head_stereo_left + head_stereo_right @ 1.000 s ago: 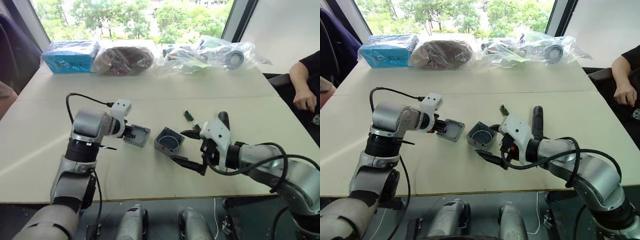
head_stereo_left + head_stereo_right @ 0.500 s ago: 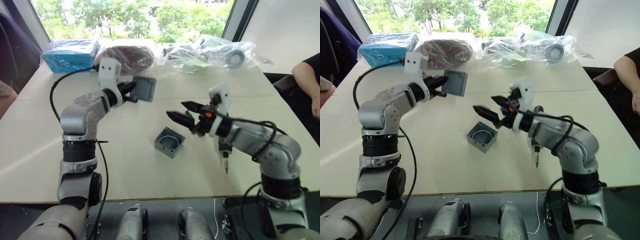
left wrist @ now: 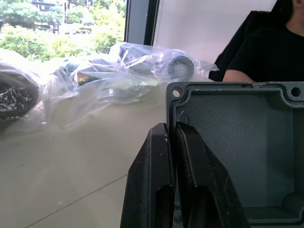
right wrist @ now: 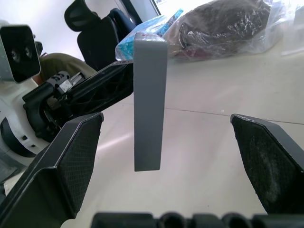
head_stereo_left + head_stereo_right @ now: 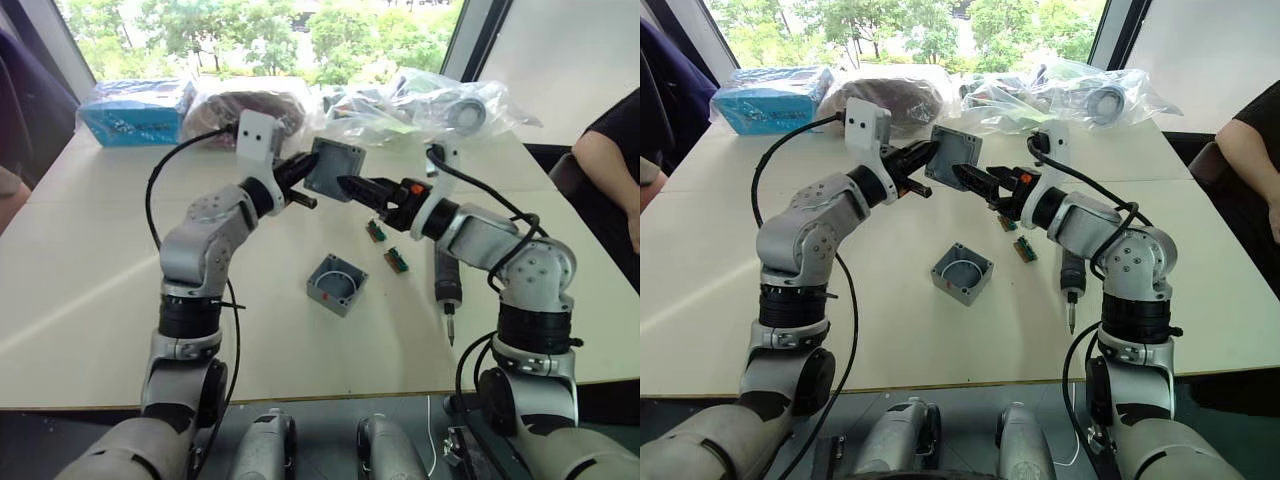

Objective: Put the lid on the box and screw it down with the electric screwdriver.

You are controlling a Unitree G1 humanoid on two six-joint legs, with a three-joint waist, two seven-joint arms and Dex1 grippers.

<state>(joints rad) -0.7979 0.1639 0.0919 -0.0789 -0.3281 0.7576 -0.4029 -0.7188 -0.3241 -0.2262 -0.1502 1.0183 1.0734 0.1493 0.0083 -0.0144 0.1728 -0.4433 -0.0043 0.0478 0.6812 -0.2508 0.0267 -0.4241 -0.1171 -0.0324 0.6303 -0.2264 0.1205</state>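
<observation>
The left gripper (image 5: 303, 172) is raised above the pale worktop (image 5: 90, 280), and its jaws are clenched on one edge of the shallow square grey plastic lid (image 5: 335, 170), which stands upright in the air with its hollow side seen in the left wrist view. The right gripper (image 4: 175, 166) is also raised, facing the lid; its jaws are spread wide, one finger (image 4: 61, 166) on each side of the lid's edge and not touching it. The deeper square grey plastic box (image 5: 338, 284) sits open on the worktop below them. The black pen-shaped electric screwdriver (image 5: 446, 285) lies near it, on the right, beside two small green circuit pieces (image 5: 396, 260).
</observation>
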